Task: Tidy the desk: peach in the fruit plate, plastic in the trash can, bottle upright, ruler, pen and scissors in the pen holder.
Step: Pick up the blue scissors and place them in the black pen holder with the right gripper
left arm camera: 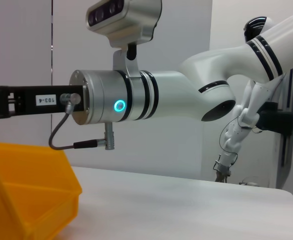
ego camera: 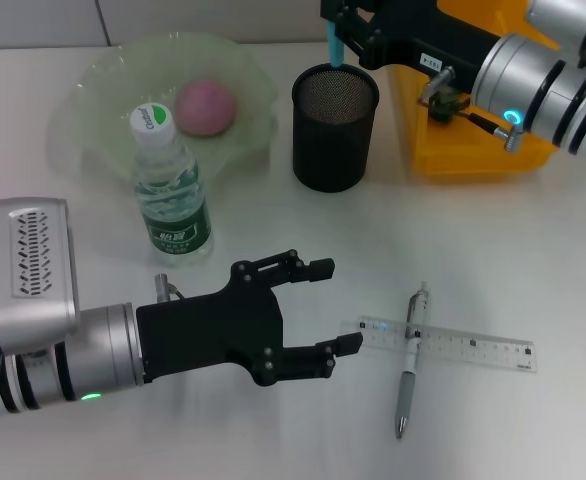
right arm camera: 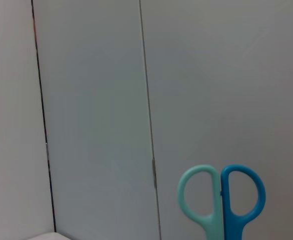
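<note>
While the right gripper [ego camera: 345, 40] hangs just over the pen holder [ego camera: 334, 128], it holds the scissors [ego camera: 334, 45] tight in its jaws. The scissors point down at the holder's open top. In the right wrist view, the two handle loops of the scissors [right arm camera: 221, 200] stand side by side, one pale green and one blue.

The left gripper [ego camera: 328, 306] sits low over the table [ego camera: 513, 250], close to one end of the ruler [ego camera: 453, 345]. Its jaws are open and hold nothing.

The pen [ego camera: 410, 362] lies across the ruler, touching it. Both lie flat on the table, in front of the holder and well apart from it.

The bottle [ego camera: 168, 185] stands upright with its cap on, just in front of the plate [ego camera: 98, 95]. The peach [ego camera: 206, 107] sits in the plate.

A yellow bin [ego camera: 433, 135] stands beside the holder, under the right arm. In the left wrist view, the bin [left arm camera: 26, 192] shows in one corner with the right arm above it.
</note>
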Robot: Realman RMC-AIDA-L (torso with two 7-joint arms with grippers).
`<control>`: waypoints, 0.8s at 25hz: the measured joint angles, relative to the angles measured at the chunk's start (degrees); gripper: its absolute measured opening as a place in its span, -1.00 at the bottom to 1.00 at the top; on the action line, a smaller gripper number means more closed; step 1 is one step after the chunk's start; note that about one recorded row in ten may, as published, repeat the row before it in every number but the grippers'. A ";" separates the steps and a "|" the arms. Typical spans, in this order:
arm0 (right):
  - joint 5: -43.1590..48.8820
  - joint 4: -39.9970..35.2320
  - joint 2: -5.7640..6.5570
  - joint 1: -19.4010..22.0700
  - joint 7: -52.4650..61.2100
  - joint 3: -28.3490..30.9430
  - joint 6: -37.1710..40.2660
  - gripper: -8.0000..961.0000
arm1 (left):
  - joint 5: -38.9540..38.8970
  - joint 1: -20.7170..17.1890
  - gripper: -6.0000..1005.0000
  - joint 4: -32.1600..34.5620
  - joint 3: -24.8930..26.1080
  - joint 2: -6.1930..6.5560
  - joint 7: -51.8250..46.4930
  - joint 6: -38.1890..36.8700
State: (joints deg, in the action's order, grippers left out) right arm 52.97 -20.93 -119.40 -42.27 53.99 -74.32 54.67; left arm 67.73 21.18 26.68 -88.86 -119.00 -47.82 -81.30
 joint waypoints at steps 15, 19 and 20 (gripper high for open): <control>0.01 4.04 -0.45 -1.92 -2.24 -0.29 -2.67 -0.49 | 0.10 -0.86 0.61 -0.66 0.01 0.00 0.82 0.22; -0.05 3.83 -0.47 -0.55 -2.24 -0.29 -1.09 -0.48 | -0.02 -1.41 0.61 -0.67 0.61 0.07 1.02 -0.02; -0.05 3.62 -0.48 -0.01 -2.24 -0.28 -0.35 -0.47 | -0.02 -1.46 0.61 -0.67 0.69 0.08 1.04 -0.09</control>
State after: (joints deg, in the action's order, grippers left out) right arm 52.92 -17.31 -119.88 -42.29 51.75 -74.60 54.31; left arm 67.71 19.72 26.01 -88.17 -118.92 -46.78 -81.39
